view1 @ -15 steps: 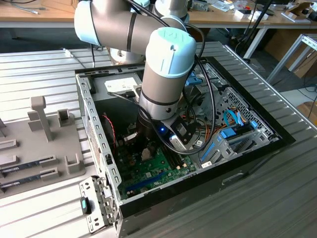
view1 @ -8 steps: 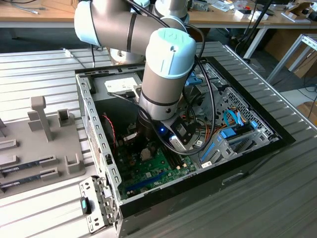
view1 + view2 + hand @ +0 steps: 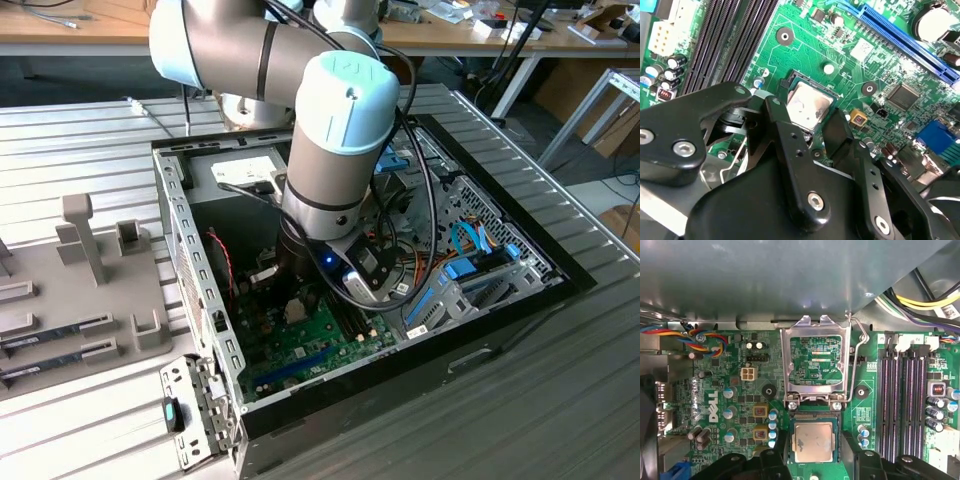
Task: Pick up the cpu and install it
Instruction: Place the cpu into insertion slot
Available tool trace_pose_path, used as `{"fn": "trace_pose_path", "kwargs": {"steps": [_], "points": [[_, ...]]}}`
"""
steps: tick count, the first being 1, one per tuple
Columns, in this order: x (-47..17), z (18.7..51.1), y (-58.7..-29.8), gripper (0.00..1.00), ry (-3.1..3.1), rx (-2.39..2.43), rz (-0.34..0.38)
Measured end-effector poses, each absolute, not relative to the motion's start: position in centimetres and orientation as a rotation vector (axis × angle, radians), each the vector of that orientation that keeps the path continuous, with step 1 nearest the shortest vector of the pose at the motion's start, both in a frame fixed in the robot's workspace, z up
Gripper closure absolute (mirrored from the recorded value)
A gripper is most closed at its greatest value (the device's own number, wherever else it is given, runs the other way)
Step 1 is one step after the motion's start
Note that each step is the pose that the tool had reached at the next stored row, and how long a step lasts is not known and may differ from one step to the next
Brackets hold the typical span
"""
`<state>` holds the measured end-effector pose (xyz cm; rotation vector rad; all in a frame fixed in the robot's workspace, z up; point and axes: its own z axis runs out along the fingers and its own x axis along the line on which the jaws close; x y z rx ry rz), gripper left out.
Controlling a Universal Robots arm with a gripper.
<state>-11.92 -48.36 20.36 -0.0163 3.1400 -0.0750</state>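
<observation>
The cpu point(image 3: 812, 441) is a small silvery square lying flat in the dark socket on the green motherboard point(image 3: 730, 390), and it also shows in the second wrist view point(image 3: 810, 104). My gripper point(image 3: 812, 454) point(image 3: 810, 121) hangs right over it, open. One black finger point(image 3: 785, 127) stands on each side of the chip, with a thin strip of socket showing between chip and finger. The socket's metal load plate point(image 3: 815, 362) stands flipped up beyond the cpu. In the exterior view my arm point(image 3: 335, 150) reaches down into the open computer case point(image 3: 190, 250).
Black memory slots point(image 3: 902, 395) run beside the socket, and a wire latch lever point(image 3: 856, 360) stands raised. A long blue slot point(image 3: 910, 42) and coloured cables point(image 3: 700, 337) lie nearby. The case's metal wall point(image 3: 790, 280) is close. A grey fixture point(image 3: 90, 280) with memory sticks sits at the exterior view's left.
</observation>
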Motion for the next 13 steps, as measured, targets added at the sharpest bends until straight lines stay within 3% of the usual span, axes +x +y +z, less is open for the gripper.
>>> {"fn": "trace_pose_path", "kwargs": {"steps": [13], "points": [[-11.52, 20.95, -48.36, 0.45, 3.142, -0.016, -0.075]]}}
